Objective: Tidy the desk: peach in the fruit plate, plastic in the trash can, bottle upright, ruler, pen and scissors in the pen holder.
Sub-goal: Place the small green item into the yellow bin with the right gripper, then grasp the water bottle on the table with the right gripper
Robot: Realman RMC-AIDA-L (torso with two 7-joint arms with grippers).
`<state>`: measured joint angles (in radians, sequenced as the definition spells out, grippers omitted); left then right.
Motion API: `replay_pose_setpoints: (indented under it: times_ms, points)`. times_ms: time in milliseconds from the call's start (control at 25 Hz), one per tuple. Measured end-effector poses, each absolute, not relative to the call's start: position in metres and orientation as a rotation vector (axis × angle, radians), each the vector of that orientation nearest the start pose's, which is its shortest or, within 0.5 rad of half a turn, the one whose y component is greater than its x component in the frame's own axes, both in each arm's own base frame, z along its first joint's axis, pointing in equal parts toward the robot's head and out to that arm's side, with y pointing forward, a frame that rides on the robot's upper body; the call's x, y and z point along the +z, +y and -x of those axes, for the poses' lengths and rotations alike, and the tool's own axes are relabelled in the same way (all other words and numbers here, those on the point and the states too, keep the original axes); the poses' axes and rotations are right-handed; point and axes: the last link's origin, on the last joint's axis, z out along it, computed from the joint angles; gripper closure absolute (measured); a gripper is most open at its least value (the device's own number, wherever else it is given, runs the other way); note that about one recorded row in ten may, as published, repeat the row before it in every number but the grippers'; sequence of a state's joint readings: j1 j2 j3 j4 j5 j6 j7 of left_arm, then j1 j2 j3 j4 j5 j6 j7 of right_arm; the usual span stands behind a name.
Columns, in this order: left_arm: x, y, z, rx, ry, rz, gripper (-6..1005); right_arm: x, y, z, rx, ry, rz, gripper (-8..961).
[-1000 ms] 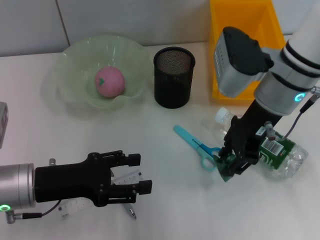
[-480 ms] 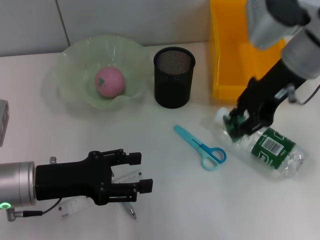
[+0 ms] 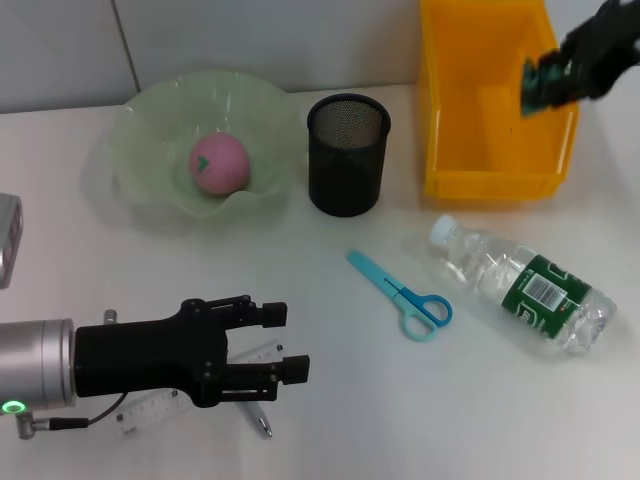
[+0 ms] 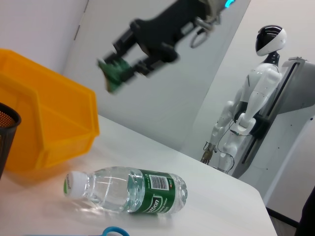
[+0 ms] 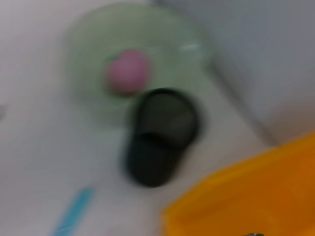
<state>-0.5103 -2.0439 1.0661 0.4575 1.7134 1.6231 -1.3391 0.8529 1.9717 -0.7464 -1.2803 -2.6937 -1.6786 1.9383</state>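
Left gripper (image 3: 285, 368): nearest us, low over the desk with its fingers (image 3: 268, 316) spread and nothing between them. We see it idle, hovering above the ruler (image 3: 160, 405) and the pen (image 3: 259, 424), both only partly visible beneath it.

Scissors (image 3: 405, 297): flat on the desk between the two arms, untouched, just beside the bottle.

Bottle (image 3: 523, 285): lying on its side, cap toward the pen holder, not yet stood upright.

Pen holder (image 3: 346, 153): upright beside the fruit plate; we cannot make out anything in it.

Peach (image 3: 219, 164): sitting in the fruit plate (image 3: 140, 120), so we judge that part done.

Right gripper (image 3: 548, 80): far side, raised above the trash can (image 3: 450, 110), its fingers pressed on a scrap of green plastic (image 4: 113, 72).

Plastic relative to the fingers: pinched between the tips, hanging a little below them. In the head view it sits above the can's right wall rather than the middle of the opening.

Step in hand: dropping the plastic into the trash can.

How we would do it well: bring the gripper inward until the scrap is clearly over the can's open middle, lower it toward the rim so a light piece cannot drift, then part the fingers fully and lift straight up.

What could go wrong: released where it hangs now, we think the scrap could catch the wall or fall outside.
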Motion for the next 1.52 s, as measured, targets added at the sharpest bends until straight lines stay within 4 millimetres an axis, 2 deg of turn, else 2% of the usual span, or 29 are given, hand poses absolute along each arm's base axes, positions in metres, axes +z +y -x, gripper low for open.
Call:
replay_pose_setpoints:
  times_ms: [80,400,840,960,1360,1520]
  points:
    - [-0.044,0.289,0.247,-0.890,-0.700,2.959,196,0.135,0.428,-0.179,-0.284,0.455,2.493,483]
    - [-0.044,0.290,0.244,-0.894,-0.703,2.961,196,0.107,0.452,-0.197,-0.225,0.505,2.387,477]
    - [-0.044,0.289,0.245,-0.894,-0.709,2.960,196,0.108,0.449,-0.193,-0.039,0.526,2.371,468]
    - [-0.044,0.290,0.245,-0.894,-0.708,2.958,196,0.111,0.444,-0.194,0.055,0.549,2.360,245]
    - [-0.043,0.290,0.245,-0.891,-0.699,2.960,196,0.132,0.404,-0.199,0.567,0.629,2.348,244]
    - [-0.043,0.291,0.244,-0.892,-0.693,2.961,196,0.131,0.385,-0.199,0.729,0.650,2.403,243]
